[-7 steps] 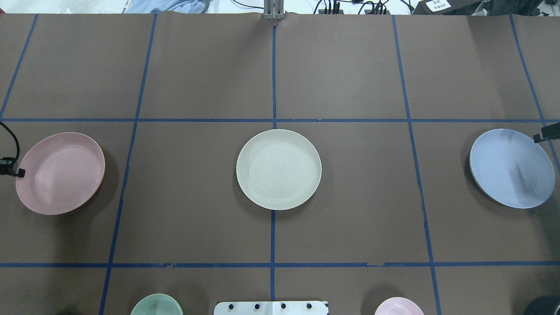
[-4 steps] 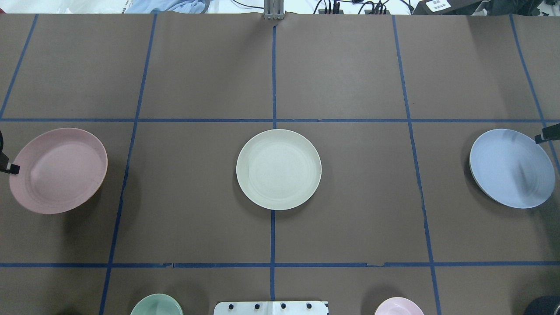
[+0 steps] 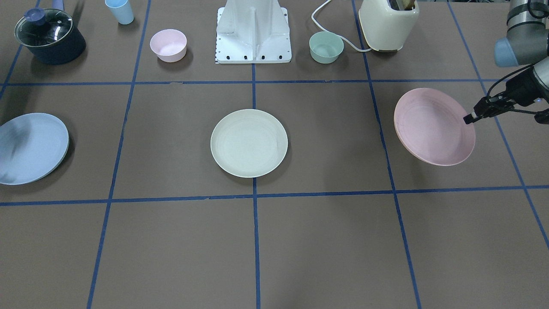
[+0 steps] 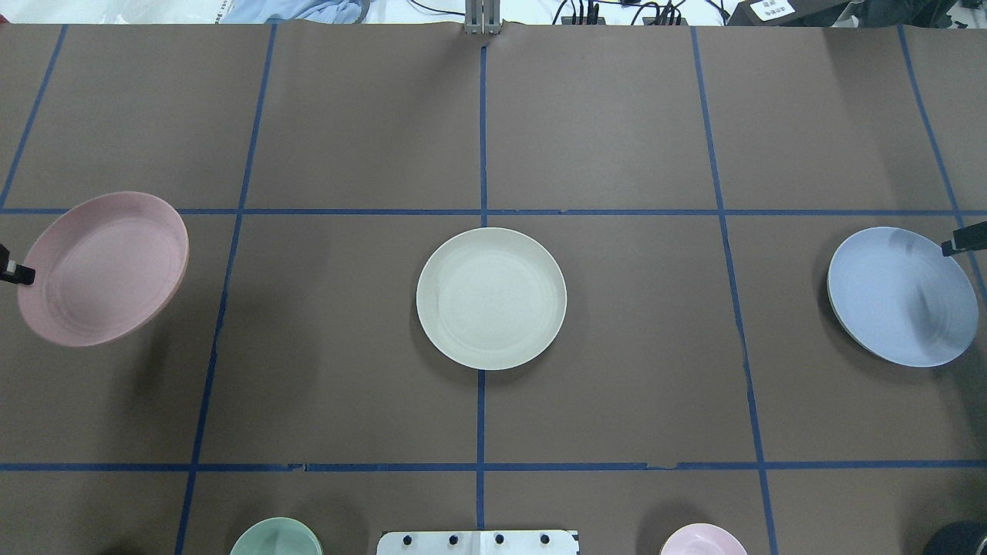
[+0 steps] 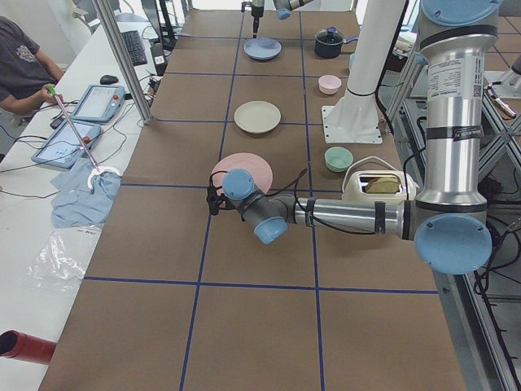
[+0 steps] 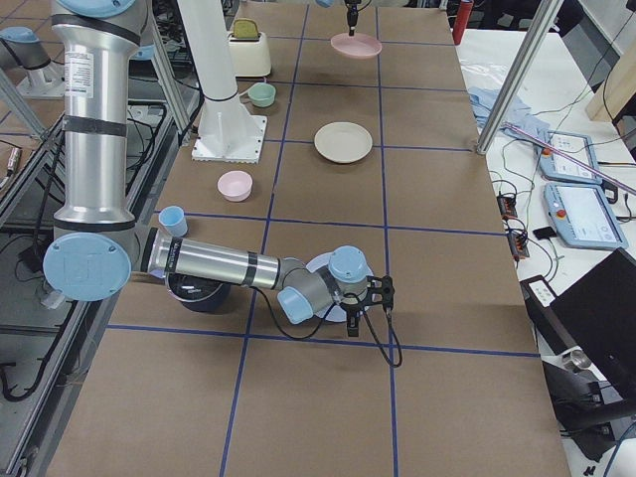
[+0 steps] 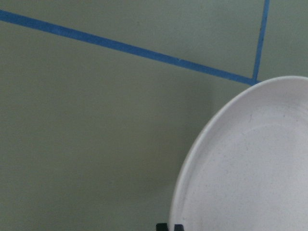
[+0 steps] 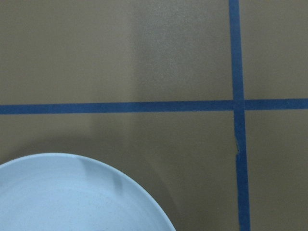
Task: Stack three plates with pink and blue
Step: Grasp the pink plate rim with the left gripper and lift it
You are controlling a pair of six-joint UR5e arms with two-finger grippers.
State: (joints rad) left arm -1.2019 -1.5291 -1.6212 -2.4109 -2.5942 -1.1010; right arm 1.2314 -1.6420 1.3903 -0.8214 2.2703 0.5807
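The pink plate (image 4: 104, 266) (image 3: 433, 126) hangs tilted above the table's left part, its shadow below it. My left gripper (image 4: 17, 272) (image 3: 469, 118) is shut on its outer rim; the left wrist view shows the plate (image 7: 245, 163) close up. The cream-green plate (image 4: 491, 298) lies flat at the table's middle. The light blue plate (image 4: 902, 297) (image 3: 30, 148) sits at the right, flat on the table. My right gripper (image 4: 954, 244) is at its outer rim and wide open. The right wrist view shows only the blue plate's edge (image 8: 72, 197).
Along the robot's side stand a small pink bowl (image 3: 168, 44), a mint bowl (image 3: 326, 46), a toaster (image 3: 388, 23), a lidded dark pot (image 3: 48, 36), a blue cup (image 3: 120, 10) and the white base (image 3: 253, 32). Blue tape lines cross the brown table.
My left gripper has lifted the pink plate up off the table; it shifts toward the far side in the overhead view and its shadow separates. The blue plate and right gripper barely moved.
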